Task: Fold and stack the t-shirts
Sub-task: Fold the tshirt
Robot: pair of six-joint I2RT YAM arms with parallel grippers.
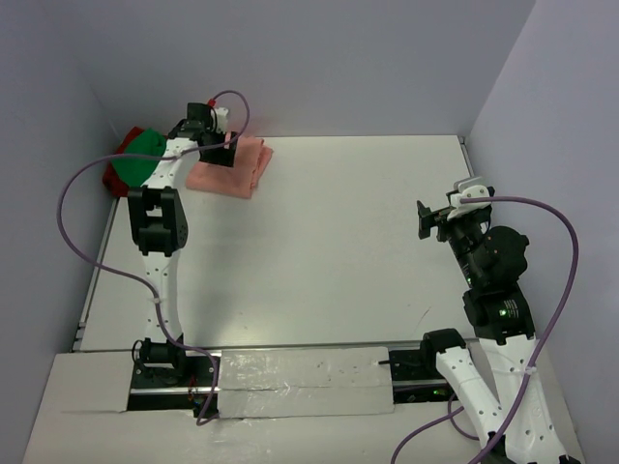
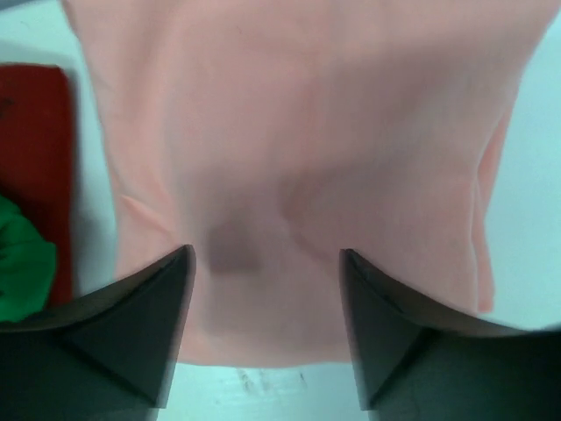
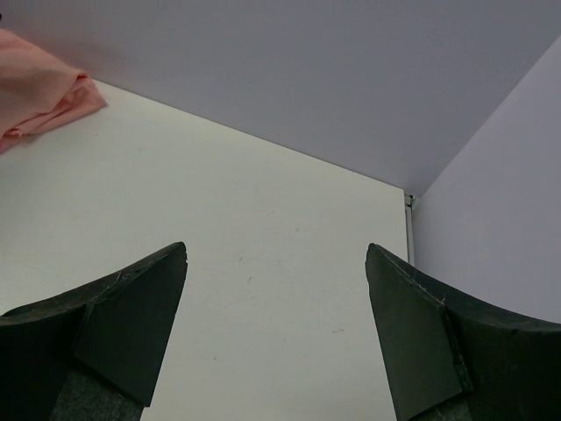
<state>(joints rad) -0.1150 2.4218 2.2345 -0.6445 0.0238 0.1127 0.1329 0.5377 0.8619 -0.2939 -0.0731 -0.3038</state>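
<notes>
White table [image 1: 338,242], salmon-pink t-shirt [image 1: 250,176] folded, left end effector [image 2: 265,253] above

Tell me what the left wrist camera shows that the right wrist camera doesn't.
Only left wrist: the dark red t-shirt and green t-shirt at the left edge, plus the open left gripper above cloth. Only right wrist: the open right gripper, the walls and a far corner of the table. Both: the salmon-pink t-shirt, filling one view and just an edge in the other, and the table.
</notes>
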